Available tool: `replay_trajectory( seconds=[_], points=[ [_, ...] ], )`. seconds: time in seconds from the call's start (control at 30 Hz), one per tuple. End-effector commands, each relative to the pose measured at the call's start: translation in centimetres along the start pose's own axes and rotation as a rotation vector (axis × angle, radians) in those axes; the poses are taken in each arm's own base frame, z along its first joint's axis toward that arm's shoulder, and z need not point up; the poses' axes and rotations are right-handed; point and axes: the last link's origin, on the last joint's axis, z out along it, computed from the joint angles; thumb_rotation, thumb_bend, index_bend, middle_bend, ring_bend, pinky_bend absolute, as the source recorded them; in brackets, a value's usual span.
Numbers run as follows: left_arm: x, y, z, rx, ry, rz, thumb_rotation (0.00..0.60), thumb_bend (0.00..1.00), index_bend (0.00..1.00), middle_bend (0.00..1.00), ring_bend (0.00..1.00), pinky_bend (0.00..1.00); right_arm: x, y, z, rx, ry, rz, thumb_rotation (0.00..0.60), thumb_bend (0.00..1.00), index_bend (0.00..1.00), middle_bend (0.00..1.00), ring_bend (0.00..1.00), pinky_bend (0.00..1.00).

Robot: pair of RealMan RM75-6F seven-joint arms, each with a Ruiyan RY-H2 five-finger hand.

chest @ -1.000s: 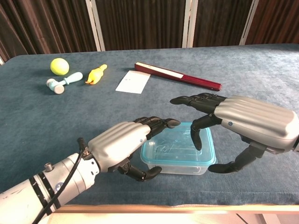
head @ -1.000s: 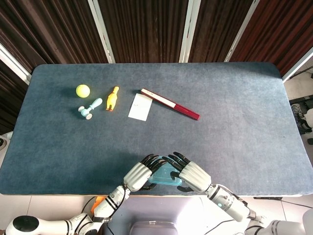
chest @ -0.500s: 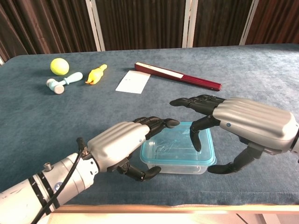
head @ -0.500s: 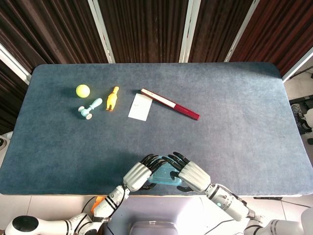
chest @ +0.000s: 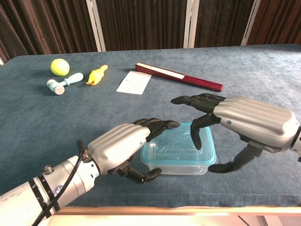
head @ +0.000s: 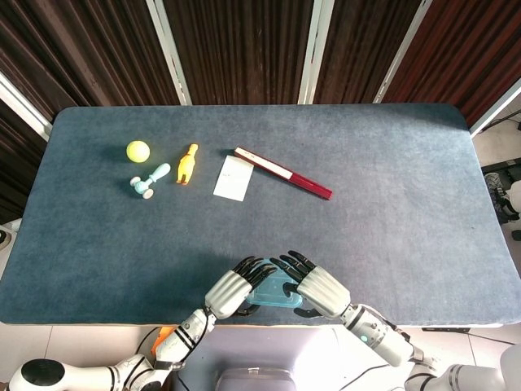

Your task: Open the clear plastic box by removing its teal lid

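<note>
The clear plastic box point(chest: 179, 157) with its teal lid point(chest: 181, 145) sits at the near edge of the blue-grey felt table point(head: 391, 212) — lid on. The left hand point(chest: 123, 149) curls at the box's left end, fingers above the lid, thumb low beside the wall; whether it touches I cannot tell. The right hand point(chest: 237, 125) hovers spread over the right end, holding nothing.

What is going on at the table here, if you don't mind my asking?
The robot is setting up to take the teal lid off a clear plastic box near the table's front edge. Its left hand and right hand are on either side of the box with fingers over the lid, and the lid is on. A ball, toys and a paper slip lie further back.
</note>
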Motion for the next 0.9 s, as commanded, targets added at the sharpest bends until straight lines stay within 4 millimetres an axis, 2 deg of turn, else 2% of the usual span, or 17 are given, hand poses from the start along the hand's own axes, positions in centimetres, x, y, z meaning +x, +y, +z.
replay_trajectory(
  seconds=[0.03,0.9],
  points=[
    [-0.05,0.02,-0.07,-0.003,-0.001,0.003,0.600,0.36,0.06,0.27,0.16,0.23,0.06,0.00,0.06,-0.001,0.001,-0.002,0.600,0.32,0.65,0.09,0.00,0.00],
    [-0.53,-0.08,-0.21,-0.024,0.018,0.069,0.600,0.36,0.05,0.28,0.16,0.24,0.86,-0.37,0.66,-0.005,0.022,0.015,0.600,0.32,0.64,0.09,0.00,0.00]
  ],
)
